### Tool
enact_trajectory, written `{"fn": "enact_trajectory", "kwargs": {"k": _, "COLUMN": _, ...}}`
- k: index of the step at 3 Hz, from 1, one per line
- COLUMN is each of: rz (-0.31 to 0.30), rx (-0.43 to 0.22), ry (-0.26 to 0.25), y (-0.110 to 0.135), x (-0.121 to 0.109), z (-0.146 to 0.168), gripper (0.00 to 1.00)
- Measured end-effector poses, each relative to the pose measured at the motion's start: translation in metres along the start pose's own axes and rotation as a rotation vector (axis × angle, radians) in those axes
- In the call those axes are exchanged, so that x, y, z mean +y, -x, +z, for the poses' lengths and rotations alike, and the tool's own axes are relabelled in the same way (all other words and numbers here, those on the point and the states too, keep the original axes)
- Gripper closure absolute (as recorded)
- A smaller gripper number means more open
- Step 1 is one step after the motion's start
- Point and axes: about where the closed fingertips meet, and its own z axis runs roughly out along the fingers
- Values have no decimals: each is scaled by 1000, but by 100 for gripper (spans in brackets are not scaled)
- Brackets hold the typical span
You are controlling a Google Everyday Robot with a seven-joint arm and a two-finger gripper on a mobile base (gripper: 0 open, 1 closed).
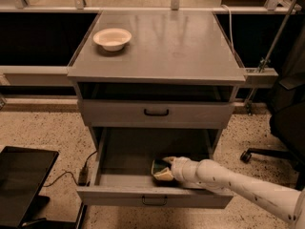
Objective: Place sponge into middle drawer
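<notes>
drawer point(119, 197) found open | gripper point(166, 169) located inside it, right of middle | sponge point(158, 171) seen clamped between the fingers, tilted, low over tray floor | carry judged done; release and withdrawal left | drawer not yet shut

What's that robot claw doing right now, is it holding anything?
Gripper: closed on the sponge, down inside the open middle drawer.
</notes>
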Motion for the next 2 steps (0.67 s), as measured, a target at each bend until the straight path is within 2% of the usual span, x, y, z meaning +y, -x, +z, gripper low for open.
{"fn": "enact_trajectory", "kwargs": {"k": 2, "rz": 0, "rx": 0, "ry": 0, "y": 0, "x": 0, "z": 0, "gripper": 31}}
